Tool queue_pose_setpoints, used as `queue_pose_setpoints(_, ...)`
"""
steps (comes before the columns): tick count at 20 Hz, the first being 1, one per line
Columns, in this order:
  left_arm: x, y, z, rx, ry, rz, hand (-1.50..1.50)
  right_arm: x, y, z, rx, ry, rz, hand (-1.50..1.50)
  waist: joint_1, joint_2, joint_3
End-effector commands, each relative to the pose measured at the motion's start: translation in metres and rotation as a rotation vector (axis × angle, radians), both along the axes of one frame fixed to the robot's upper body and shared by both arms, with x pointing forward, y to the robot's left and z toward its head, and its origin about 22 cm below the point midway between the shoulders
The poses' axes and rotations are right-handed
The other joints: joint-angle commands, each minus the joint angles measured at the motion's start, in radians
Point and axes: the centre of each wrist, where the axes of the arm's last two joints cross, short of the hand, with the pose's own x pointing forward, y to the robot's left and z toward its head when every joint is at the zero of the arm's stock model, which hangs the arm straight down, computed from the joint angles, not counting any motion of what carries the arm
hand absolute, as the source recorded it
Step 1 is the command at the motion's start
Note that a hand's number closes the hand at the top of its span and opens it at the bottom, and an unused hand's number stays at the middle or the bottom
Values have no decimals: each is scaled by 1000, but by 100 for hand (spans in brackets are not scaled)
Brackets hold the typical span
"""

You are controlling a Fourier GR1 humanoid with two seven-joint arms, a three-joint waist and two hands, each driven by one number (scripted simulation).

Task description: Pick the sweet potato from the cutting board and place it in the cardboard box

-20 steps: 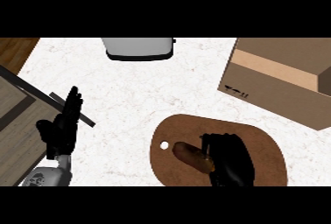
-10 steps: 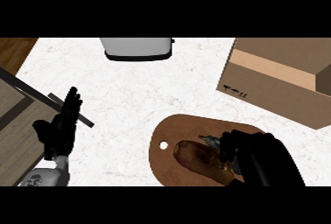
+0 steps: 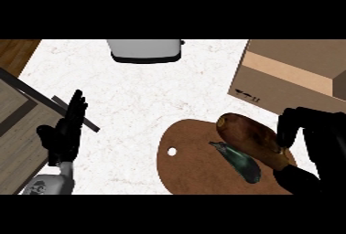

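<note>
Head view: right hand fingers curl around the sweet potato above the cutting board; boxing remains.

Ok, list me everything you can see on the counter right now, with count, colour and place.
sweet potato: one, brown, over the cutting board's right part, held by the right hand
dark green vegetable: one, lying on the cutting board below the sweet potato; kind unclear
cutting board: one, brown, round with a small hole, lower centre
cardboard box: one, tan, upper right
toaster-like appliance: one, grey, top centre
counter: white, speckled
wooden surface: brown and grey, left edge
left hand: black, open, resting at left
right hand: black, curled round the sweet potato's right end
</note>
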Motion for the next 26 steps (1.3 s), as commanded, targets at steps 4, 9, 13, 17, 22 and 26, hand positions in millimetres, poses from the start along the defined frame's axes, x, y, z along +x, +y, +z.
queue_pose_setpoints(4,-2,30,-3,22,90,53,0,40,-52,31,74,-109,-73,150,10,14,-12)
queue_pose_setpoints(9,-1,18,-27,10,103,44,0,75,-86,23,115,-101,-65,150,6,18,-13)
queue_pose_setpoints(13,-1,13,-18,14,95,57,0,110,-109,17,176,-92,-54,150,16,18,-12)
queue_pose_setpoints(17,6,0,-7,1,98,43,0,141,-122,-6,110,-60,-56,150,19,17,-12)
queue_pose_setpoints(22,-7,5,-19,16,99,31,0,173,-136,-47,67,-47,-80,150,34,22,-12)
queue_pose_setpoints(26,8,2,-13,38,81,36,0,198,-167,-46,186,-17,-144,150,35,25,-12)
